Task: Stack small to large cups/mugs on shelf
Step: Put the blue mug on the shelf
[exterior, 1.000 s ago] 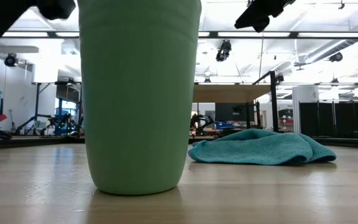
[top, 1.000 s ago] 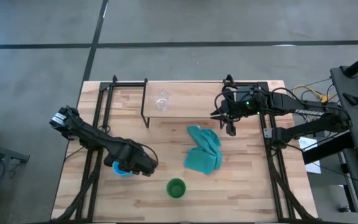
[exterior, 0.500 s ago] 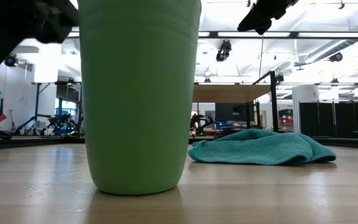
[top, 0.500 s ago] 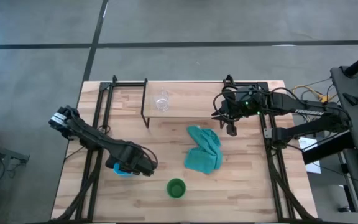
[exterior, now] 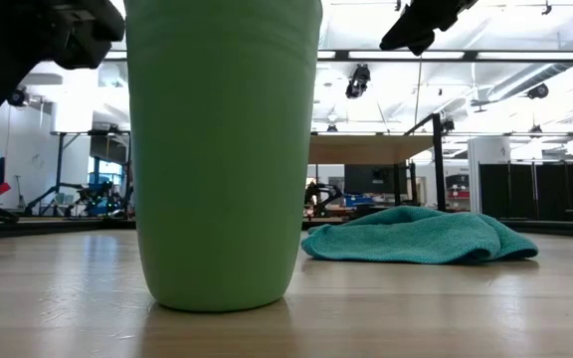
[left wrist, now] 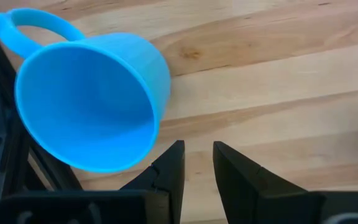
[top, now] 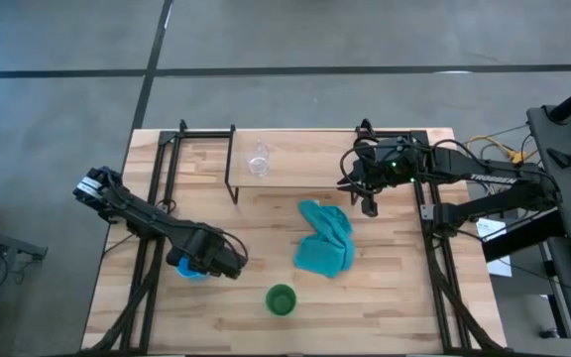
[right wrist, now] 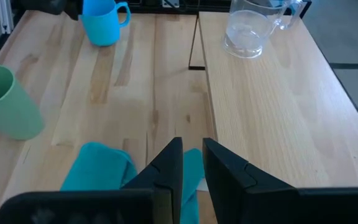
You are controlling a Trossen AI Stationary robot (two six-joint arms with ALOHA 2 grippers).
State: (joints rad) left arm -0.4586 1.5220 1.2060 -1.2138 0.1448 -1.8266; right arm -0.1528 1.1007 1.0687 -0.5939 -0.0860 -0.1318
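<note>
The clear glass cup [top: 258, 161] [right wrist: 247, 28] stands upright on the shelf's board [top: 305, 164] at the table's far side. On the table's left part the blue mug [top: 188, 266] [left wrist: 92, 106] stands upright, its handle [left wrist: 33, 22] pointing away from my fingers. My left gripper [top: 231, 260] [left wrist: 197, 165] hangs just right of it, fingers slightly open, one finger close beside the mug's rim. The green cup [top: 282, 299] [exterior: 222, 149] stands upright near the near edge. My right gripper [top: 368, 205] [right wrist: 191, 158] waits slightly open above the table, by the shelf's right end. My left gripper has one finger [left wrist: 169, 168] right beside the blue mug's rim [left wrist: 154, 134], coming from above, nearly straight down. I cannot tell whether the finger's outer side touches the mug. The mug stands on the table on its base.
A crumpled teal cloth [top: 325, 238] [exterior: 416, 234] lies on the table between the green cup and my right gripper. Black frame rails [top: 152, 248] run along the table's left and right sides. Bare wood shows between the mug and the shelf.
My left gripper has drifted a little toward the table's left edge. The blue mug has shifted slightly the same way, still upright. My right arm has kept still.
</note>
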